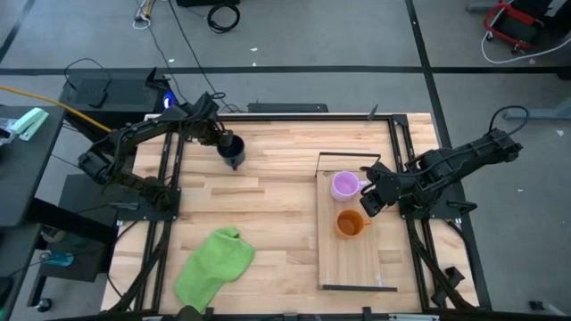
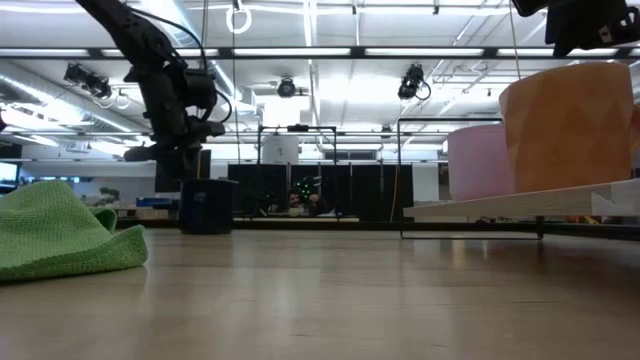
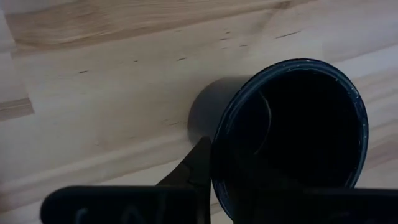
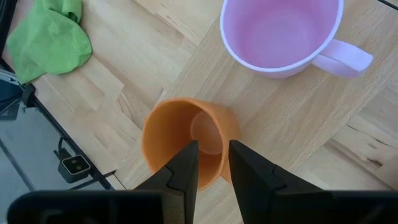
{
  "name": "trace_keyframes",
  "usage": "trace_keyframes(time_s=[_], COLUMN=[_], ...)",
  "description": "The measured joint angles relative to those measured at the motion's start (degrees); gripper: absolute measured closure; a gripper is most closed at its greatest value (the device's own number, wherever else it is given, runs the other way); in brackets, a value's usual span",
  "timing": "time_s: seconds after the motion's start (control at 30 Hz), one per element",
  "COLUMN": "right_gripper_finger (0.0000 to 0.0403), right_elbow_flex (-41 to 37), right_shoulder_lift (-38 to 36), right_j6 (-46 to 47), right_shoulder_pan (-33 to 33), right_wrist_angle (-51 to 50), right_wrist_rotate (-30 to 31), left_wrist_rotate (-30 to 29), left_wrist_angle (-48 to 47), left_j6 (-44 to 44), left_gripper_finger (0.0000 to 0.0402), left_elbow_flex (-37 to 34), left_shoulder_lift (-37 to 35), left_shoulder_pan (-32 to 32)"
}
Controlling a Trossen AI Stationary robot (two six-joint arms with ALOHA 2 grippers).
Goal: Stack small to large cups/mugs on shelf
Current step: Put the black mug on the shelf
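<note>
— High view first: where was the left hand [image 1: 230, 150]?

— Its arm reached in from the far left corner of the bench [image 1: 268, 214], elbow bent; the hand was down at the black mug [image 1: 233, 153], which stood upright on the bare wood near the far edge, well apart from the shelf [image 1: 357, 259].

— Was it gripping?

— In the left wrist view one dark finger [image 3: 196, 165] lay against the outside of the mug's wall and the other seemed to be inside the rim; the hand looked clamped on the wall; the mug's dark rim was round and its inside empty.

— And the right hand [image 1: 373, 194]?

— Its arm came in from the right side; the hand hovered over the shelf, just beside the two smaller mugs; its fingers [image 4: 180, 171] stood narrowly apart and held nothing, with the orange mug's rim beneath them.

— How did those mugs look?

— The light purple mug [image 1: 346, 185] sat upright toward the shelf's far end, its handle pointing at the right hand; the orange mug [image 1: 350, 223] stood upright just nearer, close by but apart from it; a green cloth [image 1: 214, 266] lay crumpled on the bench's near left part.
</note>
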Motion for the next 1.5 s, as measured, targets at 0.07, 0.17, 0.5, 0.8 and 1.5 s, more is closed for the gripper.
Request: trace_keyframes(time_s=[0.07, 0.17, 0.5, 0.8, 1.5], right_gripper_finger=[0.0306, 0.0306, 0.0306, 0.0306, 0.0306], right_elbow_flex=[0.00, 0.00, 0.00, -0.01, -0.01], right_shoulder_lift=[0.00, 0.00, 0.00, 0.02, 0.02], right_j6=[-0.02, -0.04, -0.16, -1.39, -4.39], right_shoulder_pan=[-0.01, 0.00, -0.02, -0.02, 0.00], right_wrist_angle=[-0.02, -0.01, -0.02, -0.04, -0.04], right_wrist_rotate=[0.02, 0.02, 0.02, 0.51, -0.70], left_wrist_rotate=[-0.02, -0.09, 2.37, 2.21, -8.92], left_wrist_angle=[0.08, 0.08, 0.31, -0.44, 3.40], left_j6=[-0.07, -0.10, -2.88, -6.58, -29.51], left_gripper_finger=[0.0368, 0.0367, 0.0372, 0.0377, 0.0377], left_elbow_flex=[0.00, 0.00, -0.02, 5.01, 8.97], left_shoulder_lift=[0.00, 0.00, -1.45, -5.81, -5.64], left_shoulder_pan=[-0.39, -1.16, -5.19, -11.74, -47.99])
